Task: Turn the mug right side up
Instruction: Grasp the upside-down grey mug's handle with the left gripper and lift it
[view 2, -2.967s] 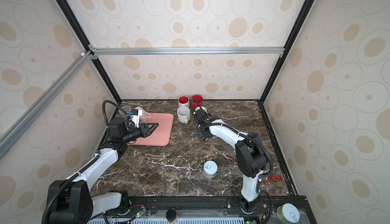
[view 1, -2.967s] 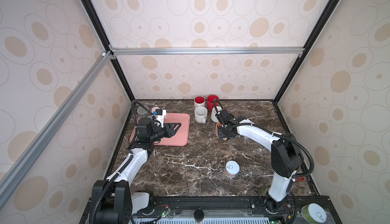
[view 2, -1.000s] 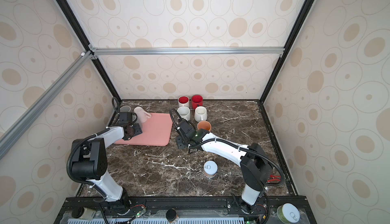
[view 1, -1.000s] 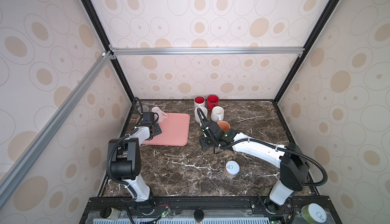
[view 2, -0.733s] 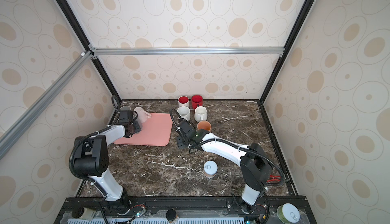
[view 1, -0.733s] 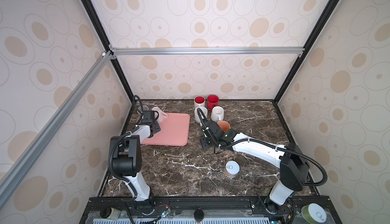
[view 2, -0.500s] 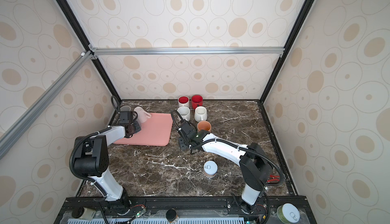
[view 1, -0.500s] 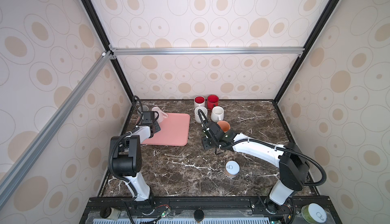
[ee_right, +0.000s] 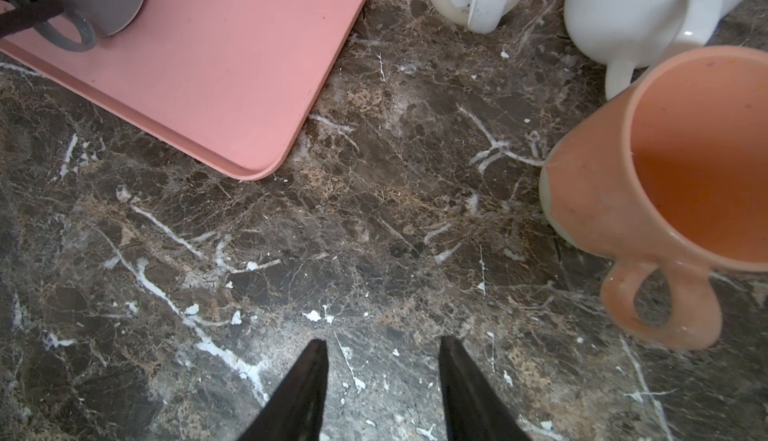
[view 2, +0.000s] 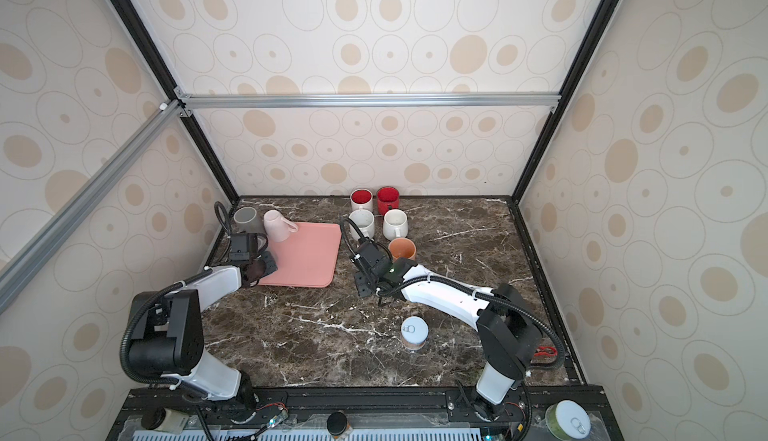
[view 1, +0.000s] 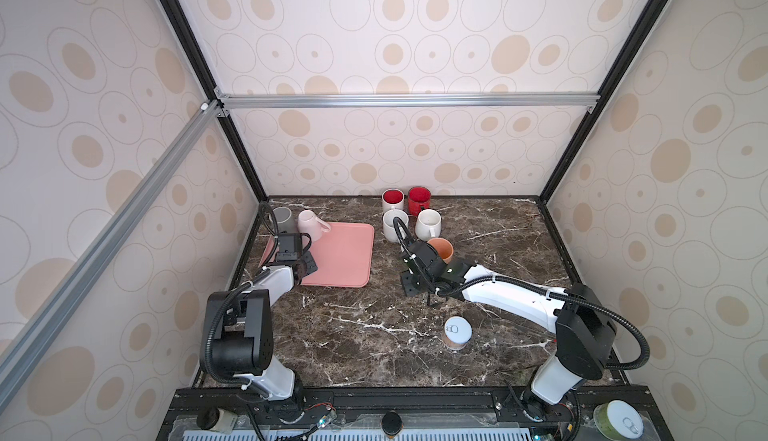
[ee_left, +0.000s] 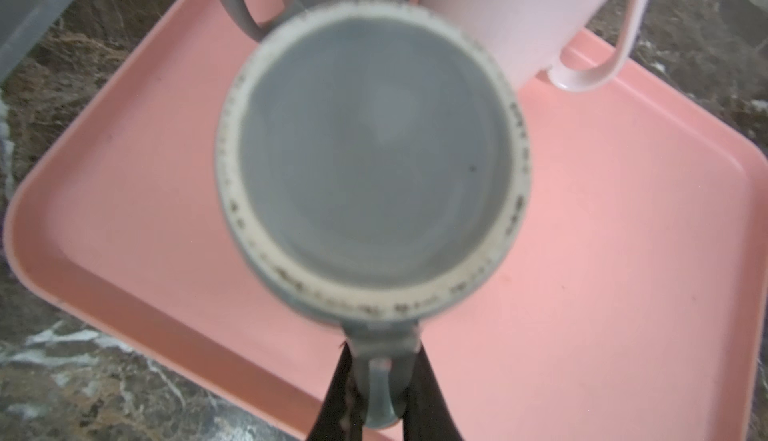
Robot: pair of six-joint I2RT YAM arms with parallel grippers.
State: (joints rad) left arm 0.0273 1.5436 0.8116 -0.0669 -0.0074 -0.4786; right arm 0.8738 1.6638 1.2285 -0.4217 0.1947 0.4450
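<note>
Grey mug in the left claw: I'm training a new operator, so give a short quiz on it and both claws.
1. True or false: the left claw grips the grey mug by its rim.
2. The grey mug stands on: A) bare marble, B) the pink tray, C) a white mug.
3. Fill in: the right claw is ___ and holds nothing.
Key: 1 false, by the handle; 2 B; 3 open.

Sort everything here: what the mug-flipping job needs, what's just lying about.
Job: upside-down grey mug, left gripper shut on its handle, pink tray beneath.
Lying about: second grey mug, pale pink mug, red mug, red-lined mug, speckled mug, white mug, orange mug, can, open right gripper.
</note>
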